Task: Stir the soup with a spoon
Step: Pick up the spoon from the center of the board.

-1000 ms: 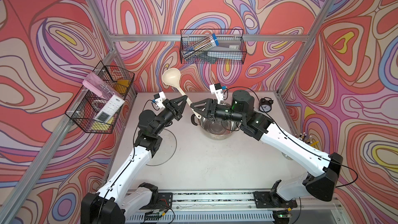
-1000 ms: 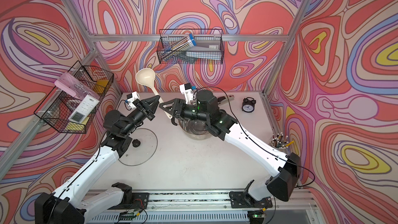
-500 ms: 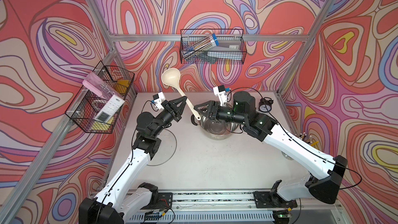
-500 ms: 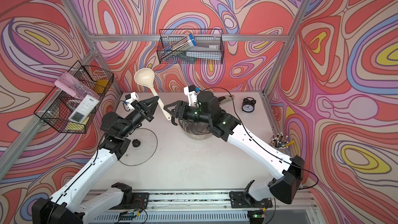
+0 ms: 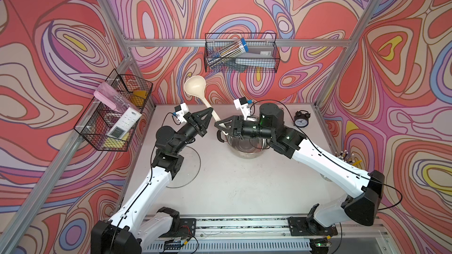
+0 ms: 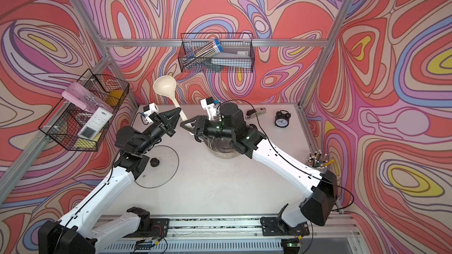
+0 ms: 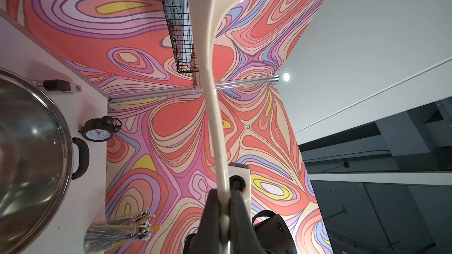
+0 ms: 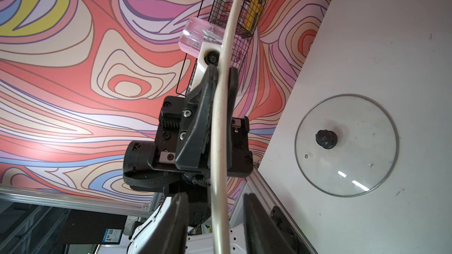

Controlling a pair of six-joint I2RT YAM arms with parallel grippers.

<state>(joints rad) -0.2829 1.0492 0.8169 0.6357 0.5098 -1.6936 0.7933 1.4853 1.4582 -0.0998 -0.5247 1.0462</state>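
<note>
The spoon [image 5: 195, 88] is a cream ladle held in the air, bowl up, over the table's far middle; it also shows in a top view [image 6: 164, 86]. My left gripper [image 5: 209, 111] is shut on the middle of its handle, as the left wrist view shows [image 7: 223, 196]. My right gripper [image 5: 217, 124] stands open around the handle's lower end [image 8: 220, 142], and each finger [image 8: 181, 206] has a gap to it. The steel pot [image 5: 244, 145] sits under the right wrist. No soup shows in the pot [image 7: 31, 142].
A glass lid [image 6: 166, 164] with a black knob lies flat by the left arm. A black alarm clock [image 6: 281, 119], a stapler [image 6: 255, 113] and a cup of pencils [image 6: 318, 160] stand at the back and right. Wire baskets [image 5: 241, 54] [image 5: 115, 116] hang on the walls.
My right gripper's jaws have narrowed around the lower end of the spoon's handle. The left gripper has kept its hold and barely moved.
</note>
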